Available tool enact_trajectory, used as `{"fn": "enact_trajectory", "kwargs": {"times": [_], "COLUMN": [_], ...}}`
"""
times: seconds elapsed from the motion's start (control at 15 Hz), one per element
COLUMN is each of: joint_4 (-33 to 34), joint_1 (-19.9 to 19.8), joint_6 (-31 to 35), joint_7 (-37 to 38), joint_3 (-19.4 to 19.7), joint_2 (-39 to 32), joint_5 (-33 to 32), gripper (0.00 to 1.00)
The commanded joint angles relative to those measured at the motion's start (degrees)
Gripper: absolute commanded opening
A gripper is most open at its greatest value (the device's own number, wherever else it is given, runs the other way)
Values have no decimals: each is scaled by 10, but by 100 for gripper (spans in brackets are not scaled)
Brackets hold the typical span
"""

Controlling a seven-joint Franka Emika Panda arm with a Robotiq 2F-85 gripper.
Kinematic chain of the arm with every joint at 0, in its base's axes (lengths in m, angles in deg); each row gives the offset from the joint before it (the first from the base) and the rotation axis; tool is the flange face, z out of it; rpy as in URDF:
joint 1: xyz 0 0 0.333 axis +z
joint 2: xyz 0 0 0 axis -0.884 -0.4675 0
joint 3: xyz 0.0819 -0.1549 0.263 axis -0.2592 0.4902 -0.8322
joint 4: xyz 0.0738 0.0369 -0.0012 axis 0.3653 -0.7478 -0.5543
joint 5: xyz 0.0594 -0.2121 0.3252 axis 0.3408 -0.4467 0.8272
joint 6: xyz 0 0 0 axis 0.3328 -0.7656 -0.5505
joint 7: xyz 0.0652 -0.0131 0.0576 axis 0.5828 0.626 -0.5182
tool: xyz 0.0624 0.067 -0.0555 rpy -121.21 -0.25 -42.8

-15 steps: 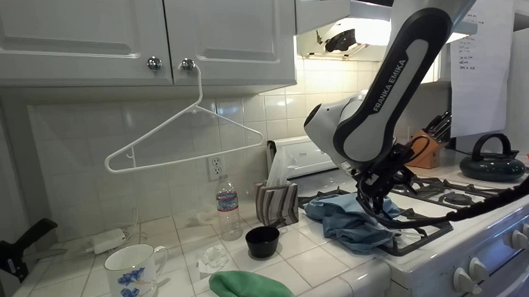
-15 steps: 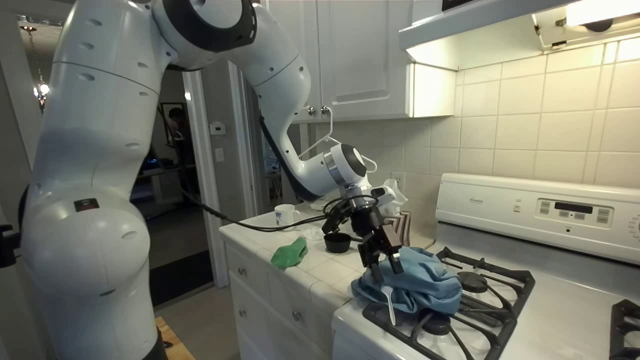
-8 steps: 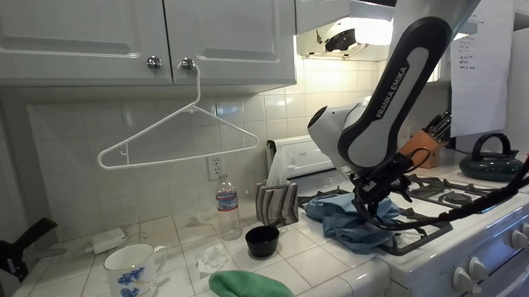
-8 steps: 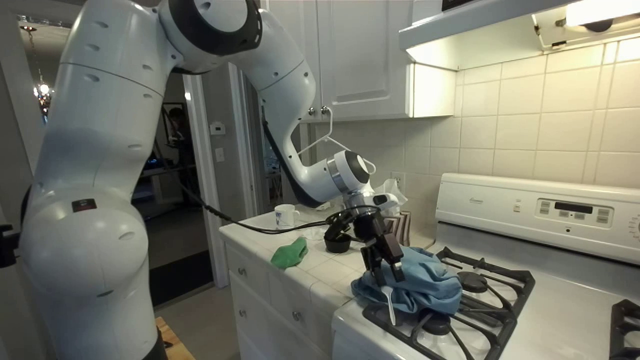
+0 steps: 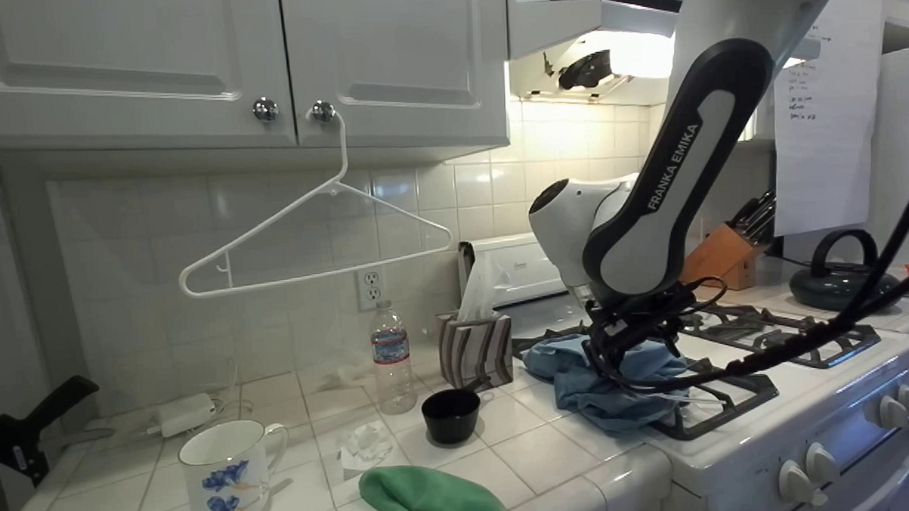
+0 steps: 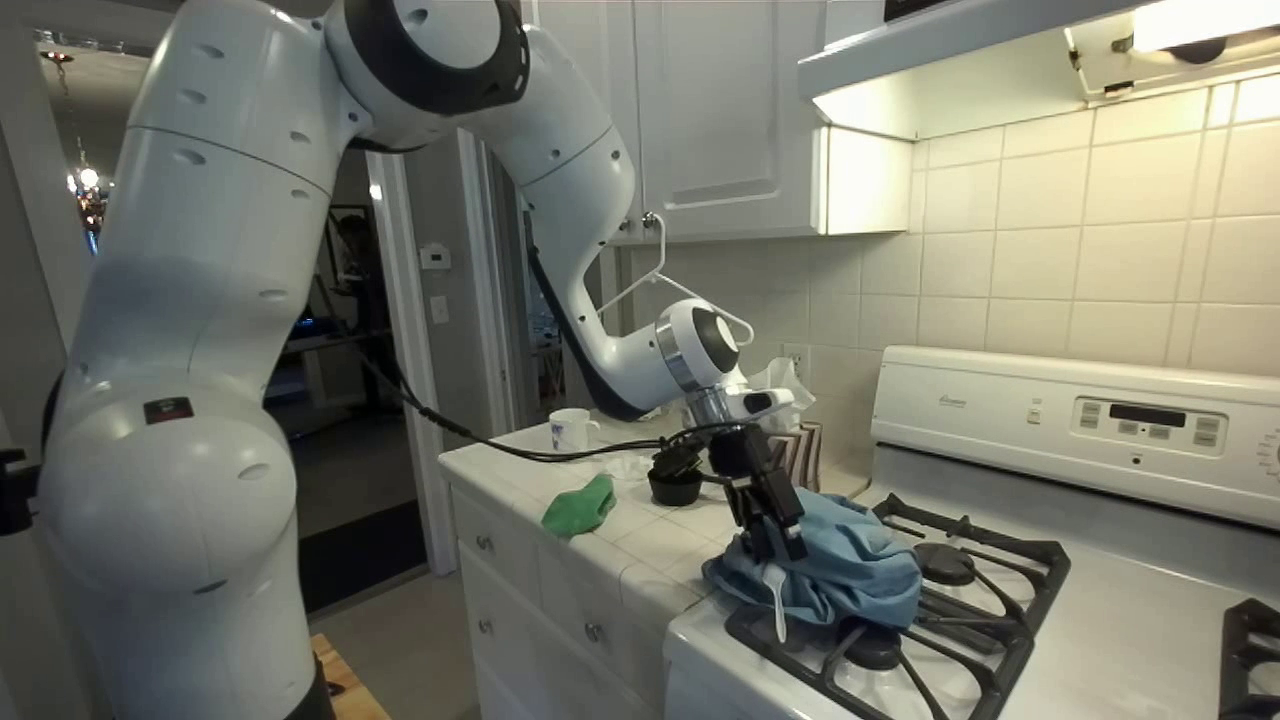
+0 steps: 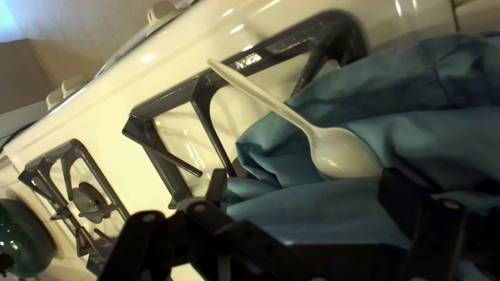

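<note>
Inspector: State the legible markings.
Assessor: One: "FRANKA EMIKA", pale capitals on black, along the robot arm (image 5: 686, 164).
Inspector: Remaining marks?
Assessor: Observed, too small to read: handwriting on the hanging paper sheet (image 5: 822, 167), print on the label (image 5: 390, 347) of the plastic bottle (image 5: 395, 382), and script on the back panel (image 6: 990, 425) of the stove (image 6: 1130, 570).

Blue cloth (image 7: 445, 132); white spoon (image 7: 347, 154); black fingers (image 7: 402, 201). White stove (image 6: 1150, 580) with dark grey grates (image 7: 166, 97). White mug (image 5: 224, 475), blue floral motif; tissue box (image 5: 474, 353), brown and white stripes; dark green kettle (image 5: 833, 284); green cloth (image 5: 433, 498); white-tiled counter (image 5: 544, 453).
</note>
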Motion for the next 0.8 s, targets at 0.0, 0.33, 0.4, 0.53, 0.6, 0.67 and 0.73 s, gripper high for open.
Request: {"fn": "enact_trajectory", "kwargs": {"times": [0.0, 0.33, 0.4, 0.53, 0.6, 0.67, 0.73], "joint_4": [9, 25, 29, 36, 40, 43, 46], "joint_1": [9, 16, 17, 19, 20, 22, 23], "joint_6": [34, 47, 46, 47, 48, 48, 46], "joint_7": [26, 57, 62, 68, 69, 71, 72], "joint_3": [12, 30, 33, 40, 42, 43, 44], "joint_2": [-15, -44, -51, -64, -69, -72, -74], "joint_5": [-1, -14, -13, -12, -10, -10, -9], "gripper": [100, 100, 100, 100, 100, 100, 100]}}
